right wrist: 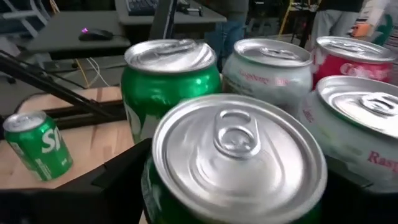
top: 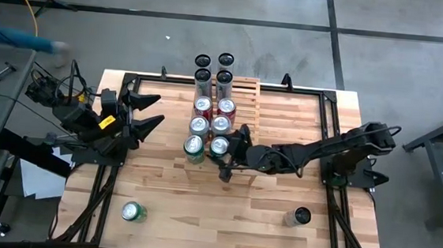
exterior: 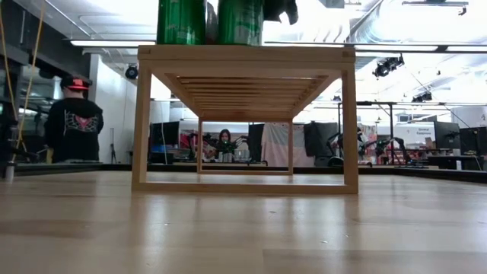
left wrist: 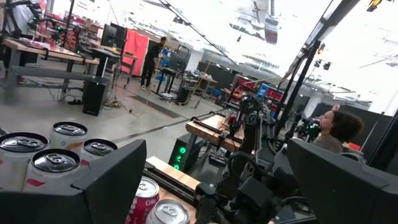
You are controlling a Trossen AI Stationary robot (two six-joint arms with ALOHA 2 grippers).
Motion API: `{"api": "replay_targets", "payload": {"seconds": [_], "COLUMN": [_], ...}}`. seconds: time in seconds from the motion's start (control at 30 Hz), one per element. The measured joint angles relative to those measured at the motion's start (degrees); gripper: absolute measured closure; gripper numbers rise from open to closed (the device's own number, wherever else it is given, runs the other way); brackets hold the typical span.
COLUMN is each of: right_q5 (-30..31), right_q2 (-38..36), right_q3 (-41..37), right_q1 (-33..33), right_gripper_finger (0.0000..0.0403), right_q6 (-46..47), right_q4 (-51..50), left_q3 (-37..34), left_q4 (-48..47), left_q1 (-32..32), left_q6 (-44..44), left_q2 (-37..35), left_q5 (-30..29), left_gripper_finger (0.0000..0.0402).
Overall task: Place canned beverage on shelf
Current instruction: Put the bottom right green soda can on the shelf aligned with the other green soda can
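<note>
The light-wood shelf (top: 246, 90) stands at the table's far middle with two columns of cans on it; it also shows in the low view (exterior: 243, 53). Its nearest row holds two green cans, left (top: 194, 145) and right (top: 220, 146). My right gripper (top: 229, 152) is open beside the right green can (right wrist: 239, 155), coming level from the table's right. Its fingers (right wrist: 118, 174) stand on either side of the can, which stands upright on the shelf's top (exterior: 240, 23). My left gripper (top: 149, 111) is open and empty left of the shelf.
A green can (top: 131, 211) stands at the near left of the table and another can (top: 297, 217) at the near right. Silver and red cans (top: 221, 124) and black cans (top: 223, 78) fill the shelf's farther rows. People show in the room beyond (exterior: 74, 122).
</note>
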Motion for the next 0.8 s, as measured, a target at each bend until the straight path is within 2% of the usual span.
{"api": "replay_targets", "payload": {"seconds": [0.8], "right_q5": [-0.8], "right_q2": [0.7], "right_q3": [1.4], "right_q1": [0.0], "right_gripper_finger": [0.0069], "right_q6": [-2.4], "right_q4": [2.9], "left_q3": [0.0], "left_q4": [0.0], "left_q1": [0.0], "left_q6": [0.0], "left_q2": [0.0], "left_q5": [-0.2], "left_gripper_finger": [0.0023]}}
